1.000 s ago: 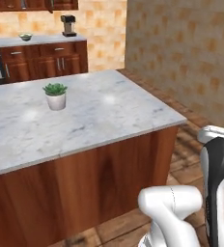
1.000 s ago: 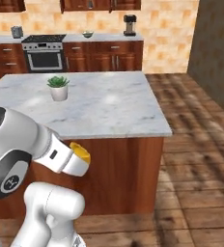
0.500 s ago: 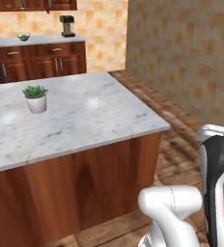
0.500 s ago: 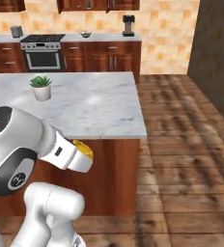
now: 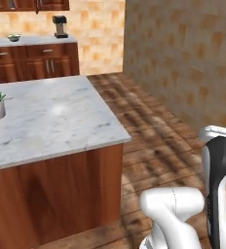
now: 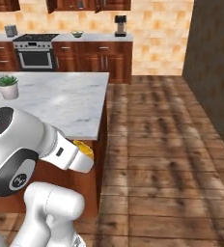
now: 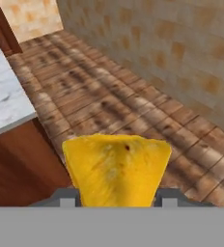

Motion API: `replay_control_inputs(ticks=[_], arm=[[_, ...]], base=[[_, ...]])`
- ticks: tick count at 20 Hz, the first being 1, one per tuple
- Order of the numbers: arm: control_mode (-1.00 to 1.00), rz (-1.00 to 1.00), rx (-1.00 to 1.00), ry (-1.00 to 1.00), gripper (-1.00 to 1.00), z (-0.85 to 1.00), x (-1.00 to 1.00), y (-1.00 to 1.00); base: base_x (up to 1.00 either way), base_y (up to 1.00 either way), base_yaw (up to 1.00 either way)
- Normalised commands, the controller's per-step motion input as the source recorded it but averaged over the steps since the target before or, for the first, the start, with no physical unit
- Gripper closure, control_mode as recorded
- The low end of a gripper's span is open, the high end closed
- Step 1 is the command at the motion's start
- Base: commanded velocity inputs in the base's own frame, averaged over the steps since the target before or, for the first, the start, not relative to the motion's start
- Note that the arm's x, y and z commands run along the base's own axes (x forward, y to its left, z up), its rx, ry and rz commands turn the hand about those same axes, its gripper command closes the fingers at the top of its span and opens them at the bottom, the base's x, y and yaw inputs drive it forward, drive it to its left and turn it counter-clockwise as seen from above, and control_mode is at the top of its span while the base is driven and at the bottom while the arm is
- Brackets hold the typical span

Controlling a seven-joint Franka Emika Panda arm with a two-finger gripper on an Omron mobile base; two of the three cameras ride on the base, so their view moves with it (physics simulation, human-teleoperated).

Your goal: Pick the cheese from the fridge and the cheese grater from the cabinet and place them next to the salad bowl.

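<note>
Hand view: the cheese point(image 7: 116, 169), a yellow-orange wedge, sits at 6 o'clock, pinched between the gripper's point(image 7: 116, 197) two dark finger tips, one against each of its sides. Its broad flat face is toward the camera and its wide edge is uppermost; the long axis seems to run straight out from the hand, though this is a judgement, since the far end is hidden. Past it, wooden floor point(image 7: 133, 96) stretches toward 12 o'clock, with a corner of the marble island point(image 7: 3, 103) at 9 o'clock. In the right base view the cheese point(image 6: 85, 150) peeks out at the end of the white arm, at 7 o'clock, low beside the island's point(image 6: 61, 103) edge. A potted plant point(image 6: 7, 87) stands on the island at 10 o'clock. So the cheese is in hand. Left, judging by this: setting it beside the salad bowl and fetching the cheese grater.
</note>
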Motion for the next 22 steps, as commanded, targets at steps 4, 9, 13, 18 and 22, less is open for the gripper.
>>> replay_control_inputs(ticks=[4,9,13,18,22], arm=[[1.00,0.00,0.00,0.00,1.00,0.00,0.00,0.00],[1.00,0.00,0.00,0.00,1.00,0.00,0.00,0.00],[1.00,0.00,0.00,0.00,1.00,0.00,0.00,0.00],[1.00,0.00,0.00,0.00,1.00,0.00,0.00,0.00],[1.00,0.00,0.00,0.00,1.00,0.00,0.00,0.00]], base=[[0.42,-1.00,0.17],[0.53,-1.00,0.24],[0.73,-1.00,0.28],[1.00,-0.83,0.11],[1.00,-0.46,0.04]])
